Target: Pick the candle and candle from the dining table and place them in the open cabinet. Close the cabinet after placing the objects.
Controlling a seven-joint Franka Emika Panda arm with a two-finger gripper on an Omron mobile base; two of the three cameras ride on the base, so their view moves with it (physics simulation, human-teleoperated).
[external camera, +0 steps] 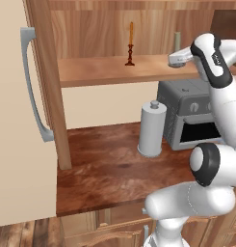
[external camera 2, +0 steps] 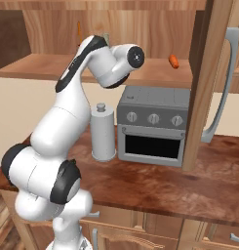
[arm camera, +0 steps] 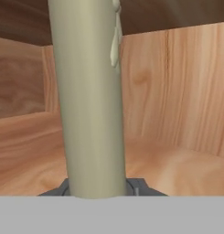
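The cabinet stands open, its door [external camera: 45, 72] swung out to the left with its long grey handle [external camera: 32, 87]. The thin orange candle [external camera: 130, 43] stands upright on its dark holder at the middle of the inner shelf [external camera: 100, 70]. The beige candle [arm camera: 90, 100] rises straight in front of the hand, its grey round base [arm camera: 143, 186] resting on the shelf boards. My gripper [external camera: 176, 60] is near the shelf's middle, shut on the beige candle [external camera: 177, 41], whose top shows above the hand. The fingertips are hidden. The dining table is out of view.
Below the shelf a wood counter [external camera: 105, 169] carries a grey toaster oven [external camera: 191, 113] and a white cylindrical canister [external camera: 151, 128]. A small orange thing [external camera 2: 174, 61] lies on the shelf near the door post [external camera 2: 204, 83]. Light-wood drawers [external camera 2: 189, 234] sit under the counter.
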